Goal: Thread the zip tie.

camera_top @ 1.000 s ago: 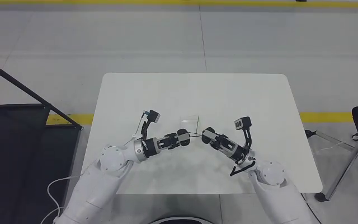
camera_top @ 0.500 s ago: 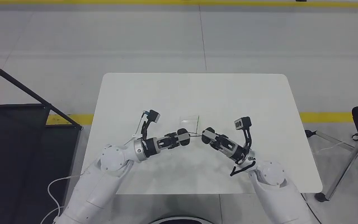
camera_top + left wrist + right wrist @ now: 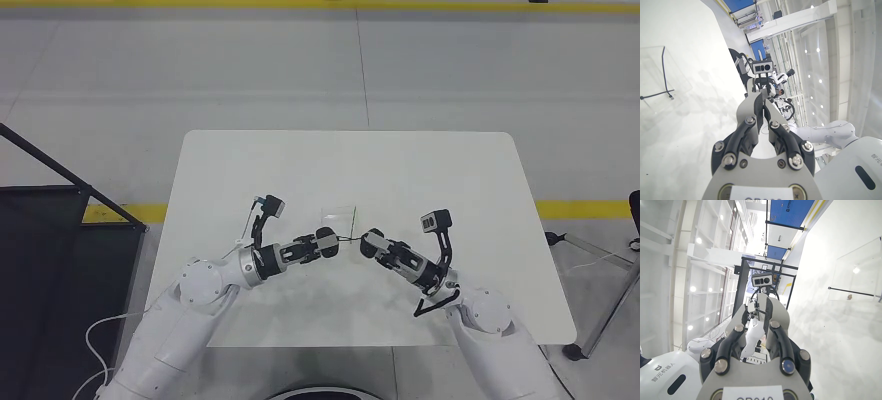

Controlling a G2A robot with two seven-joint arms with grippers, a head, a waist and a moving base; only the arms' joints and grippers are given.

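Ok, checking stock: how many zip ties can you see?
3. One zip tie spans left claw to right claw; two ties lie crossed on the clear tray. Others may be hidden.

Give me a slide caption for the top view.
A zip tie spans from left tool to right tool above a white table, near a clear tray.

Black zip tie [image 3: 762, 312], white table [image 3: 450, 180], clear tray [image 3: 340, 212].
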